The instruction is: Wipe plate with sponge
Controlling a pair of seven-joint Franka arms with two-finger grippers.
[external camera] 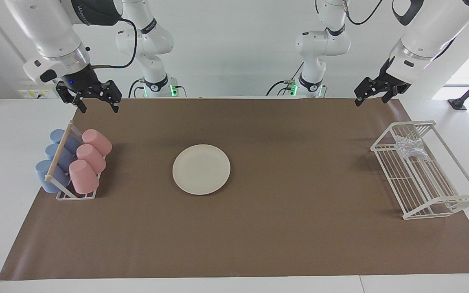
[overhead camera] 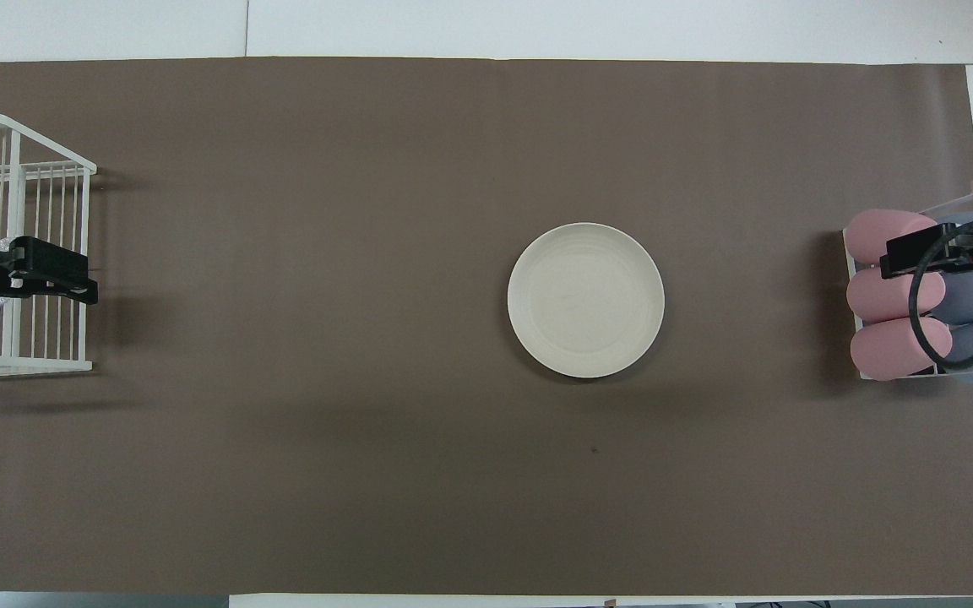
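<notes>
The cream-white plate [external camera: 201, 169] [overhead camera: 585, 300] lies flat on the brown mat, mid-table and a little toward the right arm's end. The sponge [external camera: 410, 146], a wrinkly silvery wad, rests inside the white wire rack [external camera: 426, 185] [overhead camera: 30, 365] at the left arm's end. My left gripper [external camera: 371, 99] [overhead camera: 81, 280] hangs open and empty over the rack's edge nearest the plate, well above the sponge. In the overhead view it covers most of the sponge. My right gripper [external camera: 99, 106] [overhead camera: 899, 253] hangs open and empty over the cup holder.
A holder with pink cups [external camera: 90, 160] [overhead camera: 896, 300] and blue cups [external camera: 53, 162] turned upside down stands at the right arm's end. The brown mat [external camera: 259, 236] covers most of the white table.
</notes>
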